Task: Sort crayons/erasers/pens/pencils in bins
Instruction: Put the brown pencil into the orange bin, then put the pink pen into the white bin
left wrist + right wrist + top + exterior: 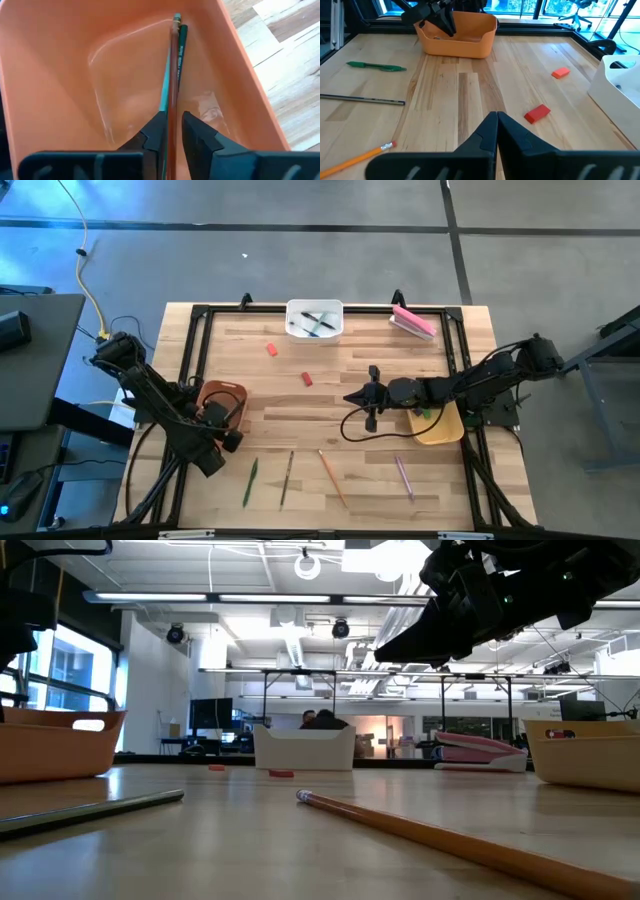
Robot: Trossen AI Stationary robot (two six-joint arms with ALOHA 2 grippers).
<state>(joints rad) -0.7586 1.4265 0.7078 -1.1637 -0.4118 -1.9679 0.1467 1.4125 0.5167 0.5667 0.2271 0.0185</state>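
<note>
While the left gripper (170, 131) sits low inside the orange-brown plastic bin (60, 75), its fingers stand a little apart with a reddish-brown pencil (173, 75) running between them, eraser end resting toward the bin's far wall. Whether pads touch the shaft: can't tell from left wrist view. A dark green pencil (181, 50) lies alongside it, already in the bin. Judged step: drop-off of a pencil, release approx. under way.

Right gripper (496, 131) hovers over mid-table w/ fingers shut, nothing held; yellow plastic bin (440, 425) lies under that arm.

Still on the wood table (300, 410), near front edge:
- green pencil (249, 480)
- dark thin pencil (287, 477)
- orange pencil (332, 477)
- pinkish pencil (404, 477)

Two red stubby erasers (307, 378) lie mid-table, apart from each other. White plastic bin (315, 319) at far edge holds dark pens (318, 321). Pink block (414, 321) sits near far right corner.

Next move, est.: left jaws need to lift straight up clear of bin wall w/o dragging the pencils out. After that, green pencil is nearest pick for the left arm. Task roughly mid-way.
</note>
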